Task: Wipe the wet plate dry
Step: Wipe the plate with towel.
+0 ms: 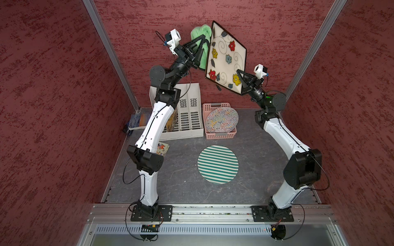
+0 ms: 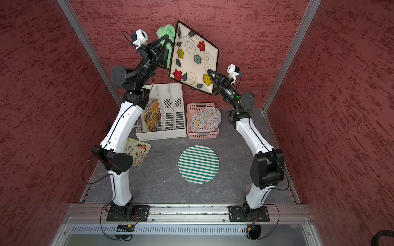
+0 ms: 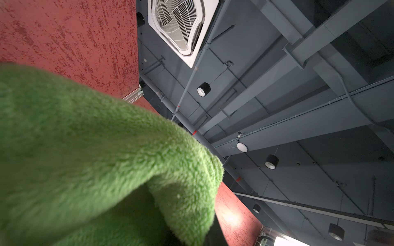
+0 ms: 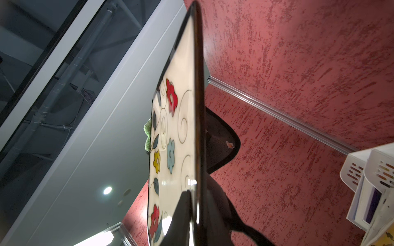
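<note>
Clamping the square flowered plate [image 1: 226, 57] by its rim, my right gripper [image 1: 242, 82] holds something I judge stiff, slick, breakable; my left gripper [image 1: 201, 50] pinches the green towel [image 1: 199, 32].

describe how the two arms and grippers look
They match. The left arm and right arm have white shells on the long links, black rounded joints and black base plates on an aluminium rail, with thin black cables looping alongside. The left gripper and right gripper have black triangular open-frame fingers and a white camera block behind each.
</note>
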Controlling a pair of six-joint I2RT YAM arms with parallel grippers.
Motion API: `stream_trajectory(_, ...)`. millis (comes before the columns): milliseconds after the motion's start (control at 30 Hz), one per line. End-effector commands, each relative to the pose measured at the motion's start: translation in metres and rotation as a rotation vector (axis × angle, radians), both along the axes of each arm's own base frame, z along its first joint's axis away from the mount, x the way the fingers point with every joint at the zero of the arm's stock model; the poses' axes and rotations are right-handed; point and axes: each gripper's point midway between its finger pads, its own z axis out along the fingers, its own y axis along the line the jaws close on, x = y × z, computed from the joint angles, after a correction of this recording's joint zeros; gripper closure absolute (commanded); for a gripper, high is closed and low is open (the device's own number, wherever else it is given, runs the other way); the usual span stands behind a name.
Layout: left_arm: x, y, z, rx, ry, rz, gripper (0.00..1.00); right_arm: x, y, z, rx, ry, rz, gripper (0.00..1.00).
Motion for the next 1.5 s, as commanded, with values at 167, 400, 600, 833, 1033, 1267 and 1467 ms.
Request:
stream_trajectory(167,0.004,-0.053,-0.031,0.024,0.104,-0.110,1.00,-0.082,0.005,0.090,0.043,-0.347,0.017,1.00)
stream_trajectory(400,-0.032,-0.102,-0.032,0.022,0.063,-0.260,1.00,-0.035,-0.009,0.110,0.055,-0.262,-0.146,1.00)
stream_trajectory(600,-0.044,-0.086,-0.031,0.036,0.040,-0.221,1.00,-0.004,-0.056,0.120,0.058,-0.222,-0.290,1.00)
stream_trajectory(833,-0.031,-0.020,0.003,-0.047,-0.010,-0.094,1.00,-0.047,-0.004,0.083,-0.057,-0.261,-0.099,1.00)
stream_trajectory(1033,-0.036,-0.039,0.010,-0.083,-0.043,-0.174,1.00,-0.051,0.016,0.075,-0.043,-0.225,-0.090,1.00)
stream_trajectory(1267,-0.054,-0.057,-0.023,-0.124,-0.011,-0.267,1.00,0.001,-0.035,0.113,0.052,-0.203,-0.284,1.00)
stream_trajectory(1467,-0.058,-0.035,-0.082,-0.022,0.120,-0.094,1.00,0.041,-0.077,0.095,0.001,-0.081,-0.456,1.00)
